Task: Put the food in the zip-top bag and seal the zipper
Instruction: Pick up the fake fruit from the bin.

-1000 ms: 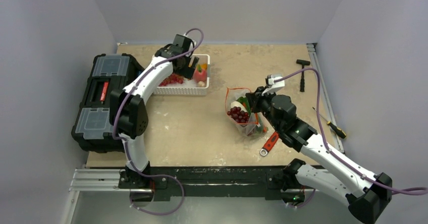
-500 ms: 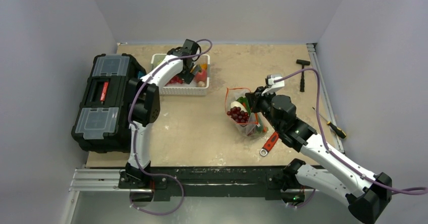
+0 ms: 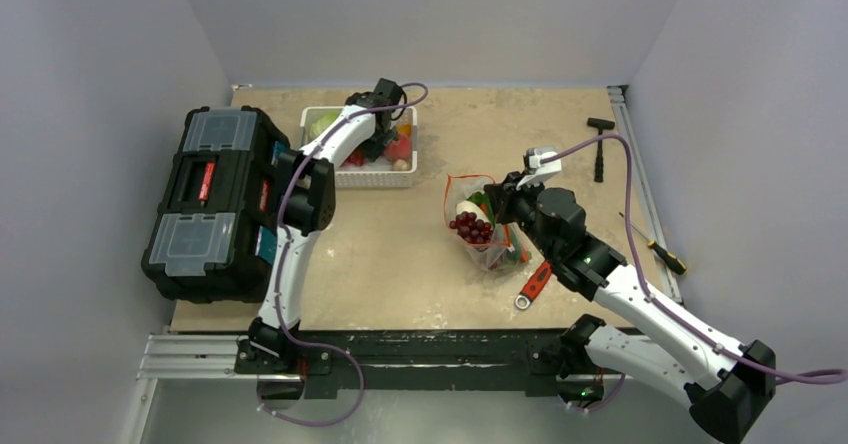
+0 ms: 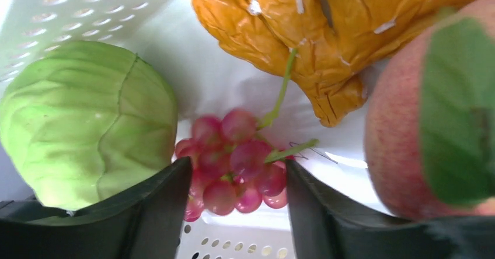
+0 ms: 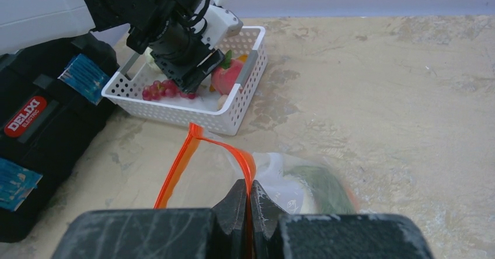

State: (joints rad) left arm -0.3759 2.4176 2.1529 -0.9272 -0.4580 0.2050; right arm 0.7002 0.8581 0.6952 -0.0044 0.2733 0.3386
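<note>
The clear zip-top bag (image 3: 487,236) stands mid-table, its mouth open. It holds dark red grapes (image 3: 472,227), a white radish (image 3: 466,207) and green pieces. My right gripper (image 5: 248,198) is shut on the orange-red zipper (image 5: 178,165) at the bag's right rim (image 3: 505,199). My left gripper (image 4: 233,212) is open, down inside the white basket (image 3: 372,181). Its fingers (image 4: 146,212) straddle a bunch of pink-red grapes (image 4: 239,160). A green cabbage (image 4: 87,136), an orange crinkled piece (image 4: 303,31) and a pink peach (image 4: 403,136) lie around them.
A black toolbox (image 3: 205,199) fills the left side, right beside the basket. A red-handled wrench (image 3: 535,284) lies just in front of the bag. A black hammer (image 3: 600,149) and a screwdriver (image 3: 665,254) lie along the right edge.
My left arm has lowered its gripper among the food. The right arm and the bag have not moved.
</note>
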